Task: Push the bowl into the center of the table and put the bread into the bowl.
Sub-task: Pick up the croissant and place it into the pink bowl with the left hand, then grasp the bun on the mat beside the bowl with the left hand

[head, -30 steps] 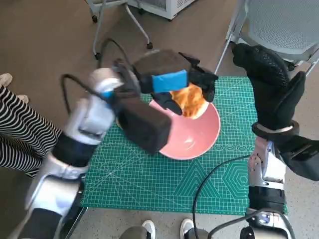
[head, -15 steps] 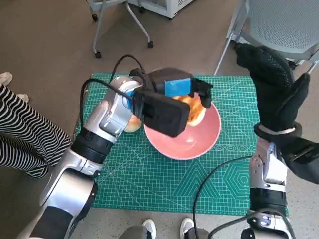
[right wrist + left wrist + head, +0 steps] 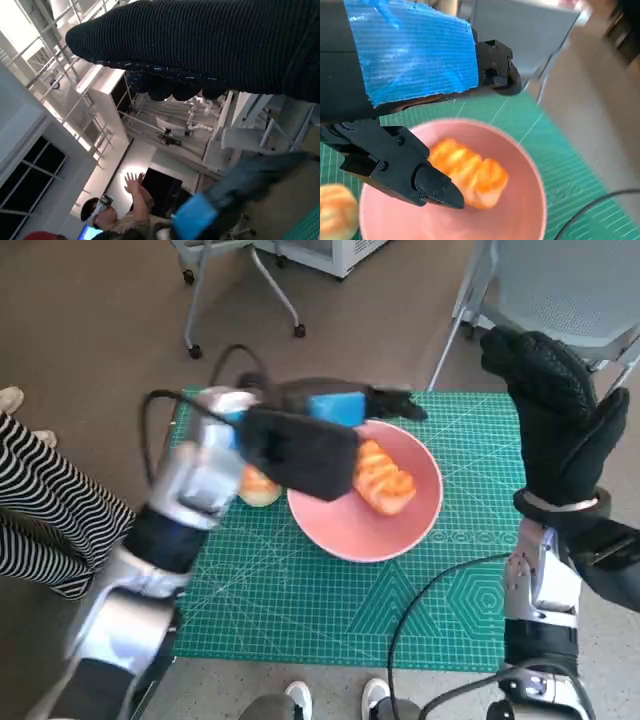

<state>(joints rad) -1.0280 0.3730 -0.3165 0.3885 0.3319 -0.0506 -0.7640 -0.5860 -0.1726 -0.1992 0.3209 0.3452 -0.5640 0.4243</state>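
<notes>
Your left hand [image 3: 345, 405] hangs over the far rim of the pink bowl [image 3: 400, 530] with its black fingers [image 3: 415, 175] spread apart and nothing between them, while your right hand [image 3: 555, 425] is raised beside the table's right edge, upright and holding nothing, its fingers seemingly together. The bread [image 3: 382, 477] lies inside the bowl, which sits about mid-mat on the green cutting mat [image 3: 300, 600], so I judge both steps done and only pulling your arm clear left. The bread is a golden, ridged, glazed-looking roll resting on the bowl's floor, and a second bun [image 3: 258, 486] sits on the mat just beside the bowl's left rim.
</notes>
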